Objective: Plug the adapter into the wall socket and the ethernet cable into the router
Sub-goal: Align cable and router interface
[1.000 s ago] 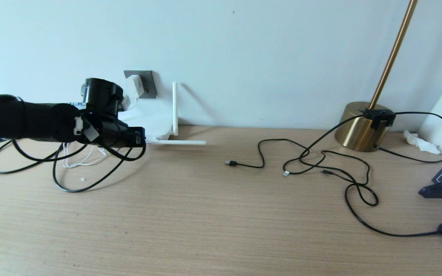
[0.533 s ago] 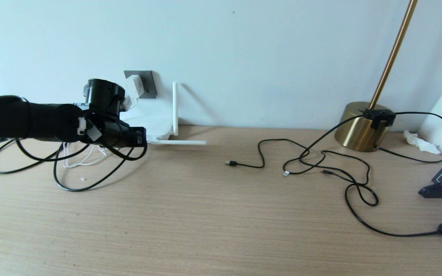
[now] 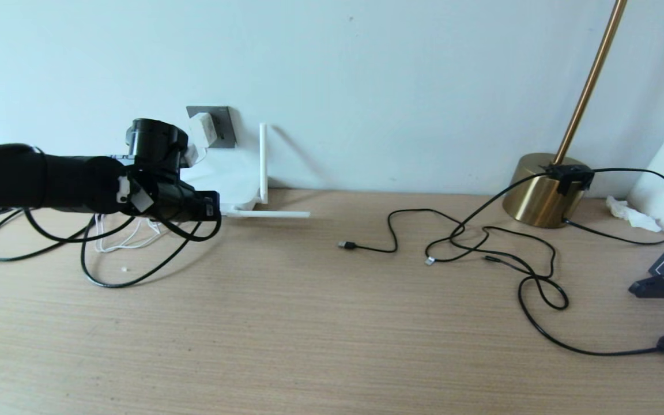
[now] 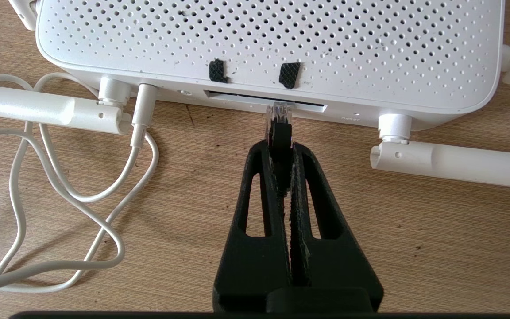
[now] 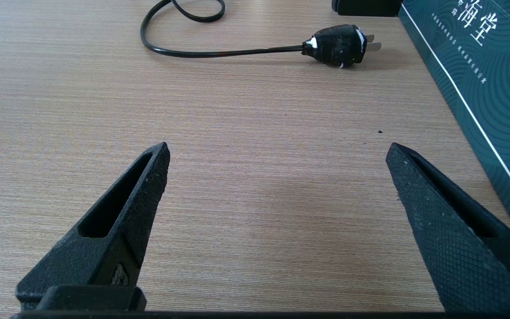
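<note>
The ethernet cable is being pinched just behind its clear clip plug by the left gripper, whose fingers are pressed together on it; the plug tip is being held at the mouth of the dark port slot on the router, touching its edge or just short of it, and it cannot be told whether it is entering. The adapter is already being carried by the wall socket, so only the cable step is judged to be left. To seat the plug well, it is best kept level and square to the slot and pushed straight in; the router is light and may slide back under the push. The right gripper is being held spread wide over the wooden table, idle.
</note>
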Robot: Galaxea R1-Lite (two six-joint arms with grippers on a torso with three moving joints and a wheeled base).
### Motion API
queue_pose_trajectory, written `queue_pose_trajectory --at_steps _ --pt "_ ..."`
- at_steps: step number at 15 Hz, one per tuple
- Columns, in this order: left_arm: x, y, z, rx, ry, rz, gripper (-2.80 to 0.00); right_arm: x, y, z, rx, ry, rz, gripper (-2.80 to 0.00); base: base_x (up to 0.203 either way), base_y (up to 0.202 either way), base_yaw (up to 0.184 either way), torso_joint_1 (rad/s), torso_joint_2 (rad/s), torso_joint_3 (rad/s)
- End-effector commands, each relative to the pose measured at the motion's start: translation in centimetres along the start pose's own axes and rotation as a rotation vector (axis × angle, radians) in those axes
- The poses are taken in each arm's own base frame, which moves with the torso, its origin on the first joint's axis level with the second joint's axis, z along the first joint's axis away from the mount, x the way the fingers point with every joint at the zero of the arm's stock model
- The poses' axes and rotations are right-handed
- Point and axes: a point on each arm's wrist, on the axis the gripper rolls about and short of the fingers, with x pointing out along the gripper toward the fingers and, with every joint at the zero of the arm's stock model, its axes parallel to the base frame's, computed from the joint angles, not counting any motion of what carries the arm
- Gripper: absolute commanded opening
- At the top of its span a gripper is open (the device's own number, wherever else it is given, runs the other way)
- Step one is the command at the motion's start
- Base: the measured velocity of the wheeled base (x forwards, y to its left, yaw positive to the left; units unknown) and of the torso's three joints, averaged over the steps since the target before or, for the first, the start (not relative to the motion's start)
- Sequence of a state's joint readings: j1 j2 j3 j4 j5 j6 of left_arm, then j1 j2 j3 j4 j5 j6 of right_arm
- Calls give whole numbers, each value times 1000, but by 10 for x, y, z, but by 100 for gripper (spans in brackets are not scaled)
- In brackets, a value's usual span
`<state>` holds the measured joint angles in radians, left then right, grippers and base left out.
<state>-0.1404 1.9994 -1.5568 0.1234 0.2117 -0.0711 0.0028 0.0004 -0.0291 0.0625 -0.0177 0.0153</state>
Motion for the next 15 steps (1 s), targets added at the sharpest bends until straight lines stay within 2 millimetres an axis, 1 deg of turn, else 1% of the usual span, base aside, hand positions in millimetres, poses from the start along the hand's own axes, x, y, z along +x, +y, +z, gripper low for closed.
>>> queue_pose_trajectory --at_steps 1,15 --pt "1 0 0 -1 1 2 -280 0 0 0 0 2 0 0 0 0 0 0 0 0" --pt "-2 1 0 1 -1 2 -280 0 0 0 0 2 1 0 0 0 0 0 0 0"
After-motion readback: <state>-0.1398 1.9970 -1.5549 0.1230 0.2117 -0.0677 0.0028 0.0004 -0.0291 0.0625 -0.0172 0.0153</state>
